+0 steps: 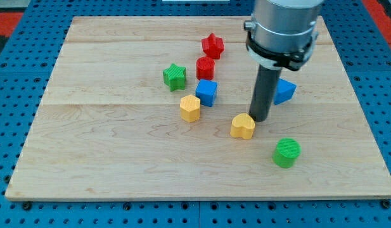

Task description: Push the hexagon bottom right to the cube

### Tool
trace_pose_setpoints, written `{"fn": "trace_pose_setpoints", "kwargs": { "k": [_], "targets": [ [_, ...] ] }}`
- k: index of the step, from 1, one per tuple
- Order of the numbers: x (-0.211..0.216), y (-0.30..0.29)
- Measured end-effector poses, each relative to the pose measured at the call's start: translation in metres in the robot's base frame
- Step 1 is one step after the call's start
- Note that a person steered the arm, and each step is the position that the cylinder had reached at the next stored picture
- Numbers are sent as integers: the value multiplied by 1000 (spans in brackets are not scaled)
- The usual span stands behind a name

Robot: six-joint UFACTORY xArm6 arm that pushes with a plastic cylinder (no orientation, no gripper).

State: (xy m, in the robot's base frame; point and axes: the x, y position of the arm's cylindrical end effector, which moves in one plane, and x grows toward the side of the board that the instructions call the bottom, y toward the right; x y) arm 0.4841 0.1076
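The yellow hexagon (190, 107) lies near the board's middle. The blue cube (206, 92) sits just to its upper right, almost touching it. My tip (259, 119) is to the right of both, right beside the upper right edge of a yellow heart-shaped block (243, 126). The rod comes down from the grey arm at the view's top right.
A green star (174, 76) lies left of the cube. A red block (205, 67) and a red star (213, 45) sit above it. A blue triangular block (284, 92) is partly behind the rod. A green cylinder (286, 152) lies at lower right. The wooden board (87, 145) sits on a blue pegboard.
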Motion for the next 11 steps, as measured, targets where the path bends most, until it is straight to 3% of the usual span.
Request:
{"fn": "trace_pose_setpoints", "kwargs": {
  "k": [2,3,4,5,6,7,9,11],
  "targets": [
    [40,-114],
    [27,-155],
    [-19,-173],
    [-33,-147],
    [-15,-113],
    [-2,-119],
    [-40,-137],
    [-41,-105]
  ]
}}
